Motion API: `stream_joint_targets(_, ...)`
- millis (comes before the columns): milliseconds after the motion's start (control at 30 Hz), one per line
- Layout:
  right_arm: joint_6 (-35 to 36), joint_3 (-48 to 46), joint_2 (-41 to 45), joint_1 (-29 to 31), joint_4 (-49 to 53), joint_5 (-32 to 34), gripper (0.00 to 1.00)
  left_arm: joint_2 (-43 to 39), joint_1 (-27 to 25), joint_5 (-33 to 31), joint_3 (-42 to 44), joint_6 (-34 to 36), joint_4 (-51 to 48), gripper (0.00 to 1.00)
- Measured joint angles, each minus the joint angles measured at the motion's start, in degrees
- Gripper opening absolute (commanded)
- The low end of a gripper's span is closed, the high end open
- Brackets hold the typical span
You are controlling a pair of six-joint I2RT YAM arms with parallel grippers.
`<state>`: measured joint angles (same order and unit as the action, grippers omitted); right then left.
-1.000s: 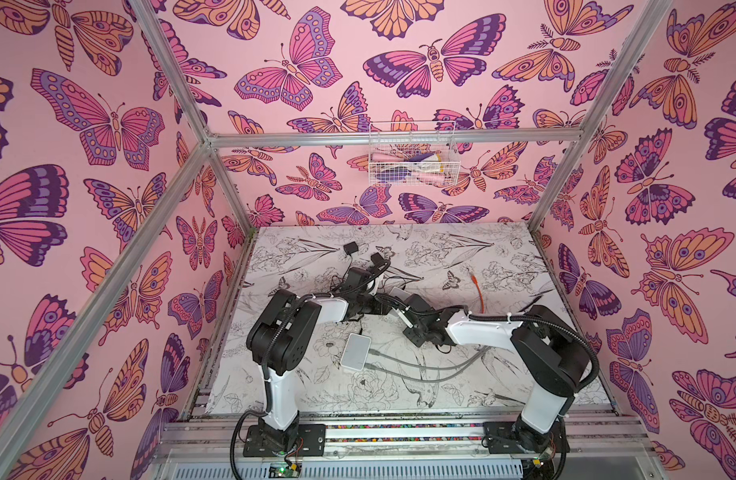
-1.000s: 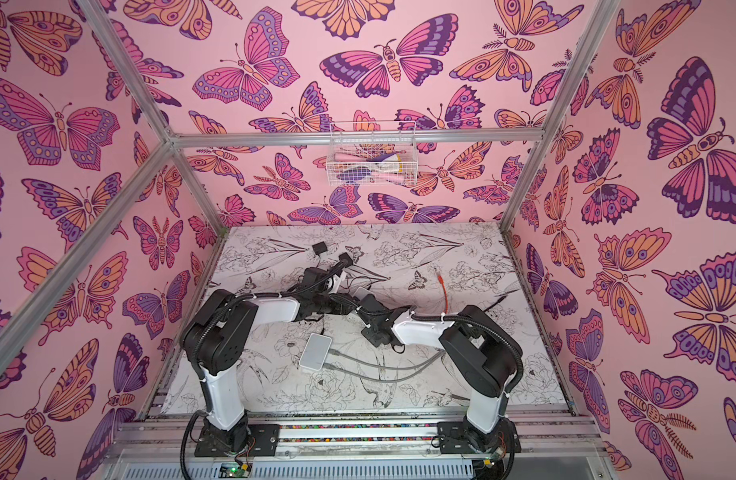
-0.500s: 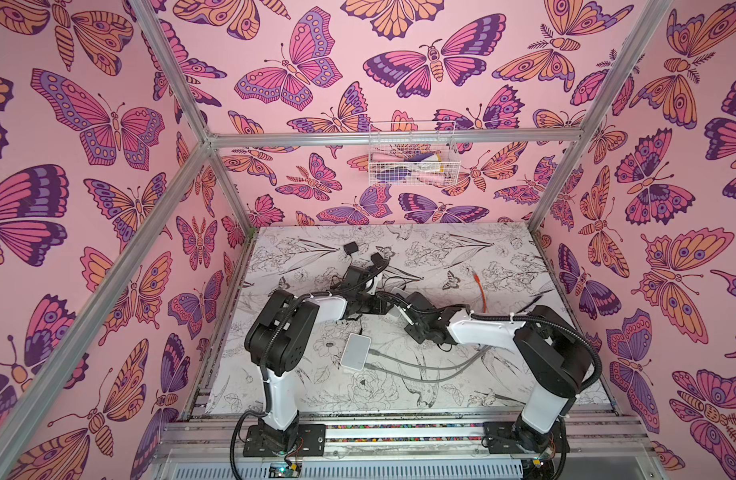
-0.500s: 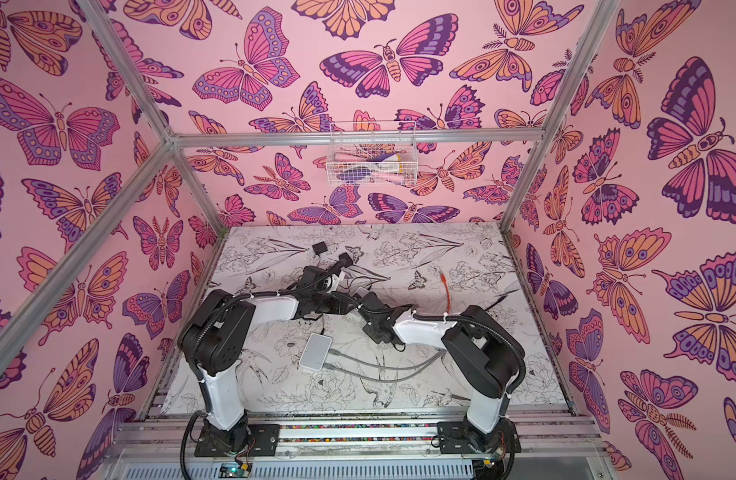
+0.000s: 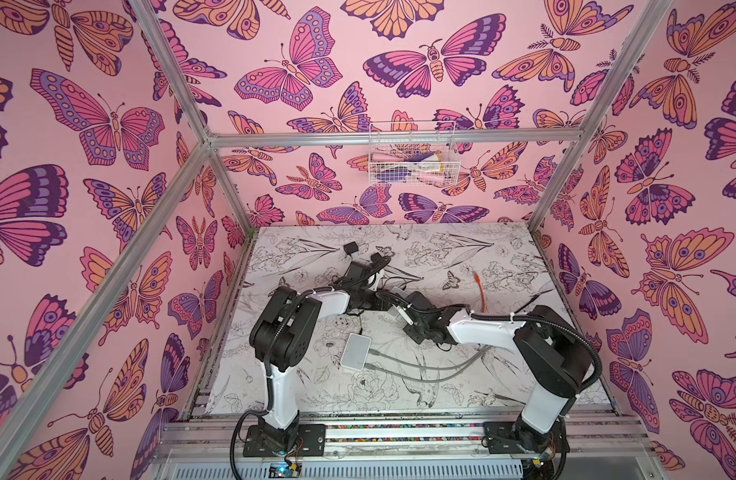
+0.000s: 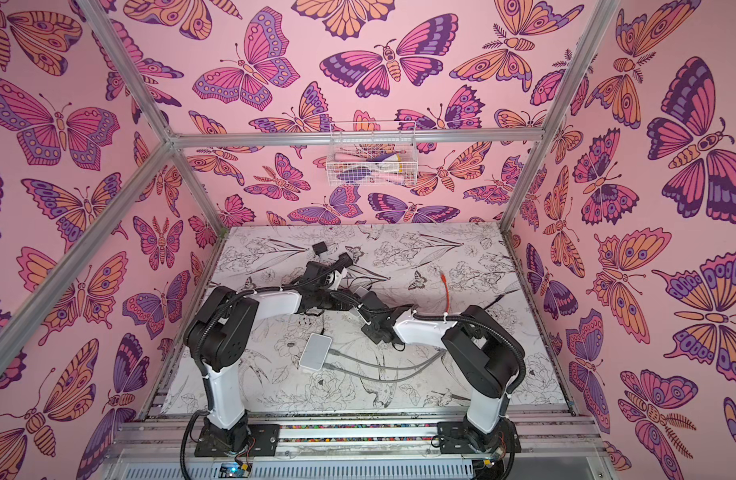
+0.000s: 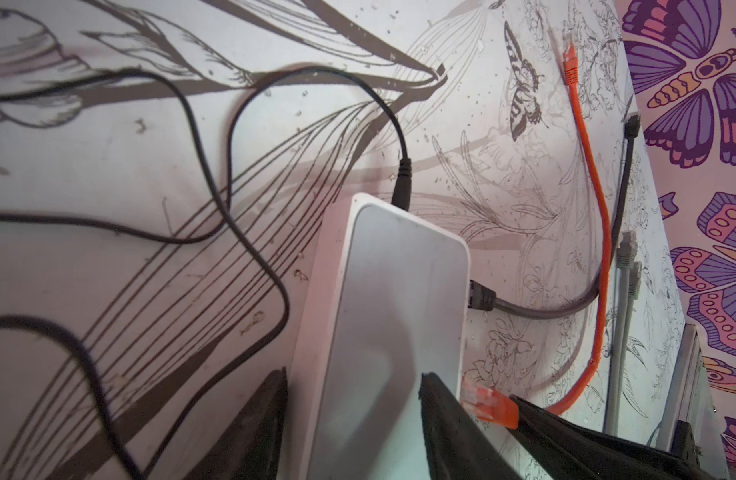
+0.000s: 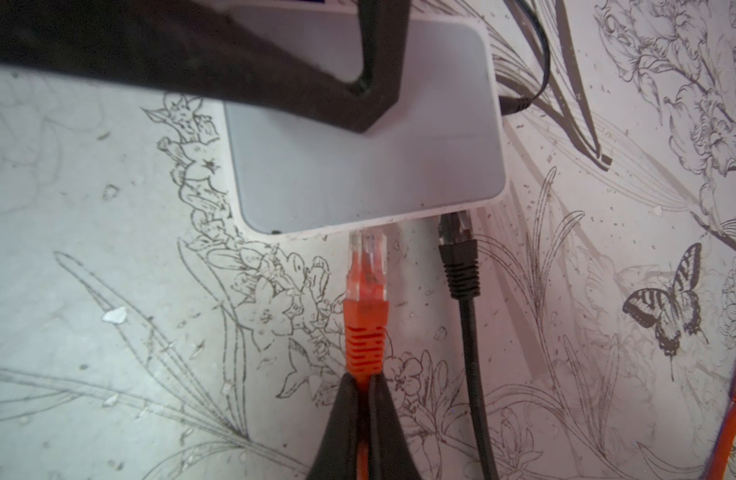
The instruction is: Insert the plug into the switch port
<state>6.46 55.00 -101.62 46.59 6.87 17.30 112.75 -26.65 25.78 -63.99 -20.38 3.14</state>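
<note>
Mat (image 5: 441,257): the switch (image 8: 358,174) is laid flat on it, between the two arms.
Left gripper (image 7: 354,374) is set astride the switch, jaws about half apart with the case between them. Whether the case is actually clamped cannot be told from the wrist views.
Right gripper (image 8: 360,378) is closed narrow on the orange boot just behind the plug (image 8: 367,262).
Black lead (image 8: 460,266) is seated in the neighbouring port.
The plug tip is right at the port face with its clear body almost wholly outside, so it is judged not seated.

Risks from here:
- The grip is taken far back on the boot, so the plug can be pivoted, or the boot buckled, under push.
- If the switch is not pinned, it gets shoved across the mat rather than entered.
- With any skew at the port, the tip is caught on the face or nudged against the black lead.
- The latch side is not visible. If it is the wrong way up, entry is blocked.
</note>
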Motion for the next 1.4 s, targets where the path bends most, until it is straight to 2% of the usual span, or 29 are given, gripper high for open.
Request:
stream_joint_targets(967,1.51,1.31,-1.99,-0.04,0.42,-0.13,0.00,0.52,-0.55,-0.33,-0.02,0.81,1.29,0.52)
stream_joint_targets(1233,3.23,-0.92,-1.18,-0.44,-3.34,-0.39,0.00,0.52,-1.27,-1.16,0.90,1.77,3.08,0.51)
stream_joint_targets(1400,7.61,-5.11,1.51,-0.48,-8.26,-1.57,0.00,0.15,-1.60,-1.16,2.12,2.16,4.68,0.51)
